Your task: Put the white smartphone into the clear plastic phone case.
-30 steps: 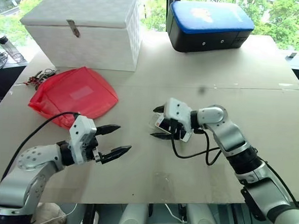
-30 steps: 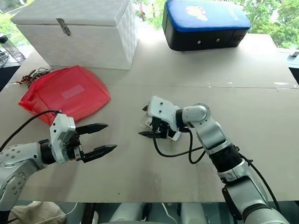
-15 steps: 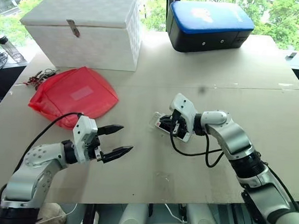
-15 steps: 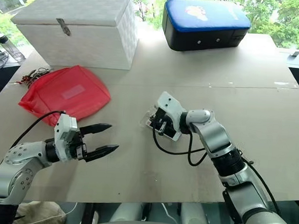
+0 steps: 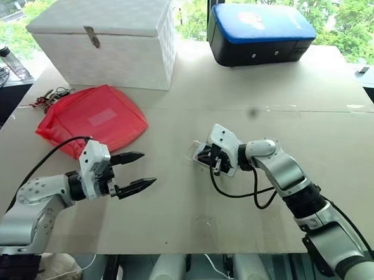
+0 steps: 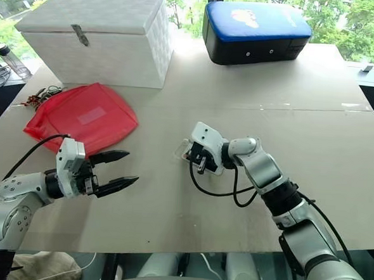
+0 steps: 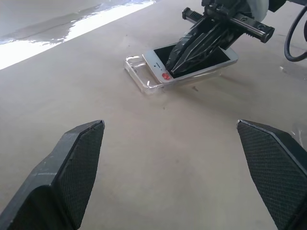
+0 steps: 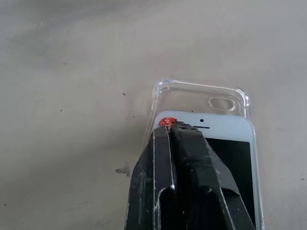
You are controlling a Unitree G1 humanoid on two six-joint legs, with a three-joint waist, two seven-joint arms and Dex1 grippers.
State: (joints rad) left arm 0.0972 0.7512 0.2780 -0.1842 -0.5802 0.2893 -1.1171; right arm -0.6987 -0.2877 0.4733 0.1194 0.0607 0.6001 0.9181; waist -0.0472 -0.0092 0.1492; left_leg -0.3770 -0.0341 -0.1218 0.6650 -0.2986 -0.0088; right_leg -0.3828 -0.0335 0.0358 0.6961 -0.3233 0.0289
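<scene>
The white smartphone lies screen up, partly inside the clear plastic phone case in the middle of the table. The case's camera-hole end sticks out past the phone's top bezel. My right gripper is shut, and its closed fingertips rest on the phone's top bezel at one corner. The left wrist view shows the same black tips on the phone, with the case under it. My left gripper hovers open and empty over the table well to the left of the phone.
A red mesh bag lies at the left with a small tangle of keys beside it. A white lidded box and a blue-topped black case stand at the back. The table's front edge is close.
My right gripper has gone from open to shut and has dropped onto the phone's top end. The left gripper stays open in about the same place.
</scene>
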